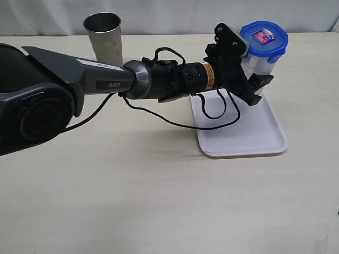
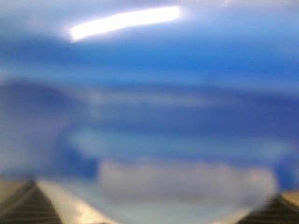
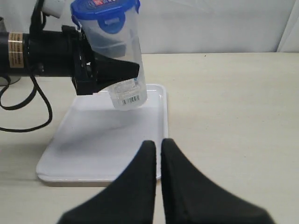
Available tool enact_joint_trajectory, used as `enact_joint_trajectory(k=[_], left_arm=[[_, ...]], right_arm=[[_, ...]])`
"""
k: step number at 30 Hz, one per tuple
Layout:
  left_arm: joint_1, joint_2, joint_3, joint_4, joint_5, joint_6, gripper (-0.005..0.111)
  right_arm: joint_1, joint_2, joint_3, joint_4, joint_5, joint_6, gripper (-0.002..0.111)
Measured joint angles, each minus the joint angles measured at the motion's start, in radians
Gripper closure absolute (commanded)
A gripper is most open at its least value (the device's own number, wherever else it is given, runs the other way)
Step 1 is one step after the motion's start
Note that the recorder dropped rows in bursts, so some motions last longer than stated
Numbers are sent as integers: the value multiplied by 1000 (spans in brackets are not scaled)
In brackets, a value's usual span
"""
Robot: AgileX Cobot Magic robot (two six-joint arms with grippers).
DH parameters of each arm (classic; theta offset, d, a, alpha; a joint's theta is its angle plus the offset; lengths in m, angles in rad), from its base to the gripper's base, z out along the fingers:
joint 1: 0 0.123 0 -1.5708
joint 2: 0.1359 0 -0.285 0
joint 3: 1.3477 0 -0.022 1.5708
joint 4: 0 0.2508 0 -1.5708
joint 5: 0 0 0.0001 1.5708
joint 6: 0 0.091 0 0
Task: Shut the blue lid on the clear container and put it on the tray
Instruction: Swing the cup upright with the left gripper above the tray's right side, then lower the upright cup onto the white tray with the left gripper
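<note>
- Blue plastic fills the left wrist view as a blur, so the lid (image 1: 264, 38) sits very close to that camera.
- The lid is on top of the container (image 3: 128, 60); whether all its clips are pressed down cannot be told.
- The left hand (image 1: 250, 62) grips the container by its middle, one finger on each side.
- The container hangs in the air over the far part of the tray (image 1: 254, 137) and does not appear to touch it.
- Its long axis is not upright: it leans, with the lid end tipped toward the left arm and the base with the barcode label pointing down at the tray.
- The coming move probably turns on this relation: the base must come level and go straight down, because the tray lies directly under the hand.
- The right hand (image 3: 158, 144) is closed and holds nothing; it is well away from the tray and apart from the container, so the left arm is the nearer one.
- The surface (image 1: 132, 201) is pale, wood-coloured and mostly bare.
- A grey metal tumbler (image 1: 104, 34) stands at its far side, well apart from the tray.
- Behind the surface there is a plain light wall (image 3: 210, 23).
</note>
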Motion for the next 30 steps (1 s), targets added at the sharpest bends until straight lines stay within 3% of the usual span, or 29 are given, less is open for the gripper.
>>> enact_joint_trajectory(k=[4, 9, 13, 19, 30], left_arm=[[0, 22, -10, 150, 28, -120, 107], [0, 26, -13, 363, -135, -295, 107], [-2, 26, -13, 489, -164, -404, 107], [0, 26, -13, 518, -248, -424, 107], [0, 26, -13, 524, -245, -424, 107]], right_arm=[[0, 0, 0, 0, 0, 0, 104], [0, 0, 0, 0, 0, 0, 104], [0, 0, 0, 0, 0, 0, 104], [0, 0, 0, 0, 0, 0, 104], [0, 0, 0, 0, 2, 0, 104]])
